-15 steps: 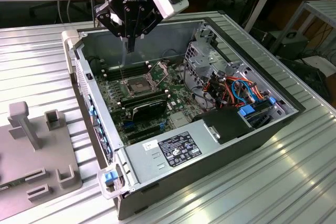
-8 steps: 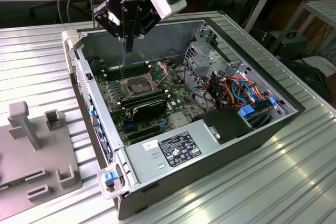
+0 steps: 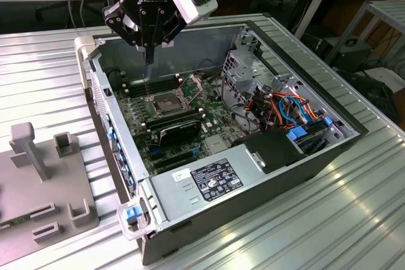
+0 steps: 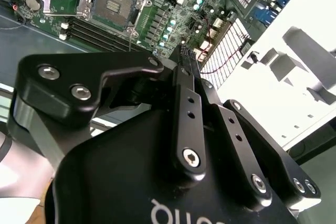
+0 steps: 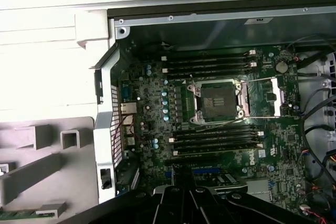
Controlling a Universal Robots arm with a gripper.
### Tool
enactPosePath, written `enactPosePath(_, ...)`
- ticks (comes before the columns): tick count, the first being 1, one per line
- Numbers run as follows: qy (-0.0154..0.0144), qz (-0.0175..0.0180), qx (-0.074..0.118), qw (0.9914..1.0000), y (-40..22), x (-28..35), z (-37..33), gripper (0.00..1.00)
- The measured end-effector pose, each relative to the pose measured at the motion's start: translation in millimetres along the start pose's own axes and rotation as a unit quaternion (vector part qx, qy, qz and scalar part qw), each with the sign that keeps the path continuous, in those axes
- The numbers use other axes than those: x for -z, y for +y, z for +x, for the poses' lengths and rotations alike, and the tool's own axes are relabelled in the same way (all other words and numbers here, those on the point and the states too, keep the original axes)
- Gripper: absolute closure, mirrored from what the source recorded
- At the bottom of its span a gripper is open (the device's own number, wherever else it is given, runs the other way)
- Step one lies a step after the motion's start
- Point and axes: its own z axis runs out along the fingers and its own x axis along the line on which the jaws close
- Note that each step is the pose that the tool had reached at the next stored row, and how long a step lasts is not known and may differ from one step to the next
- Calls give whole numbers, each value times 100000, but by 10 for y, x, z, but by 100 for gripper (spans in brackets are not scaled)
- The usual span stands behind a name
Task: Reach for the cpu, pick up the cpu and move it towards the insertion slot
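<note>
My black gripper hangs inside the open computer case, its fingers drawn together to a narrow point with nothing visible between them. It is above the motherboard, a little toward the exterior view's left of the insertion slot and well above it. The slot is a square socket with a silver frame and a dark centre; its bracket is folded open and a thin lever stands up. In both wrist views the slot lies beyond the gripper. The cpu is out of view.
The case walls ring the board. Long memory slots flank the socket. A black ribbed module lies in front of it. A drive cage and coloured cables sit at the exterior view's right. A grey fixture stands outside.
</note>
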Motion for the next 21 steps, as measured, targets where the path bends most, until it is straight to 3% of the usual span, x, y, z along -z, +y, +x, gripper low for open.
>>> enactPosePath(4,2,-1,1,100000,-2,1,37,89)
enactPosePath(12,-1,-1,-13,100000,-3,1,46,89)
enactPosePath(21,2,-1,-2,100000,-12,2,155,89)
